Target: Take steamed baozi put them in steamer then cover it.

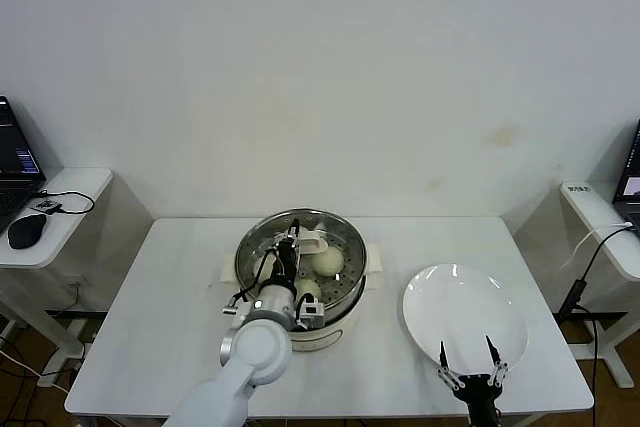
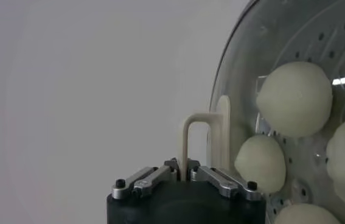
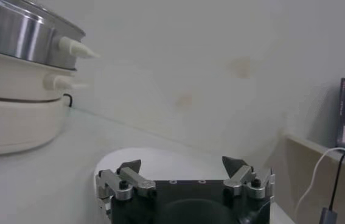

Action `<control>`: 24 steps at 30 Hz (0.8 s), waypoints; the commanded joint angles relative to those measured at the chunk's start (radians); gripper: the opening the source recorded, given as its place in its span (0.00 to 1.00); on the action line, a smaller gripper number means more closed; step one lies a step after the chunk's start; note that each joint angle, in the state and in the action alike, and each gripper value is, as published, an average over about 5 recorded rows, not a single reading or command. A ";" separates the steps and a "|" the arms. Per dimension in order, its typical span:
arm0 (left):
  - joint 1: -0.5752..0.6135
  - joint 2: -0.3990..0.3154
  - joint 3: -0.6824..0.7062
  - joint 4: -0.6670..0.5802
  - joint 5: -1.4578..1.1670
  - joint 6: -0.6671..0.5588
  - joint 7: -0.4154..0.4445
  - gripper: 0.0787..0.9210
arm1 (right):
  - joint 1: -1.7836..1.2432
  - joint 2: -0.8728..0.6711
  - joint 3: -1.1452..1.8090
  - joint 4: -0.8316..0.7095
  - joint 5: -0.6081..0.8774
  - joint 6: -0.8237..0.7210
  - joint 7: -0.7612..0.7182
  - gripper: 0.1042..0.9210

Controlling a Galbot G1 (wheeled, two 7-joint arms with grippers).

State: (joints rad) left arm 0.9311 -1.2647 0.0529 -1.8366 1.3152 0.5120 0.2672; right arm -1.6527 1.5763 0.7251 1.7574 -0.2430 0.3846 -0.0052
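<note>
Risk — cover, clamped by bar handle in left gripper, sits tilted over steamer; careless release could slide it off rim or press baozi inside.

Right gripper, fingers apart, idles over empty plate beside steamer.

White table; bare wall behind steamer.

Right gripper, fingers apart, over plate beside steamer

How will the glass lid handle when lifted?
Likely rigid and heavy: the cover is glass, metal-rimmed. Pinched only at its thin handle by the left gripper, it may swing. Knocking the steamer could chip it. The right gripper hovers by the plate.
</note>
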 commanded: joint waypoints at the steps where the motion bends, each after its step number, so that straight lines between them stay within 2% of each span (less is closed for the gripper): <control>1: 0.009 -0.004 -0.013 0.007 -0.011 -0.009 -0.007 0.08 | 0.000 0.000 0.000 -0.001 -0.001 0.001 0.000 0.88; 5: 0.023 -0.002 -0.021 -0.003 -0.030 -0.019 -0.033 0.09 | 0.000 0.001 -0.003 0.000 -0.002 0.000 0.000 0.88; 8: 0.035 -0.002 -0.027 -0.022 -0.039 -0.022 -0.052 0.14 | -0.001 0.001 -0.006 0.000 -0.004 -0.001 0.001 0.88; 15: 0.121 0.028 -0.049 -0.128 -0.061 -0.030 -0.099 0.38 | -0.008 0.001 -0.004 0.006 -0.005 -0.001 0.000 0.88; 24: 0.368 0.085 -0.112 -0.326 -0.158 -0.089 -0.230 0.69 | -0.026 0.000 0.000 0.025 -0.002 -0.002 0.001 0.88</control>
State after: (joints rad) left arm 1.0711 -1.2204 -0.0080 -1.9719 1.2350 0.4685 0.1543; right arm -1.6711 1.5768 0.7236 1.7712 -0.2471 0.3829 -0.0052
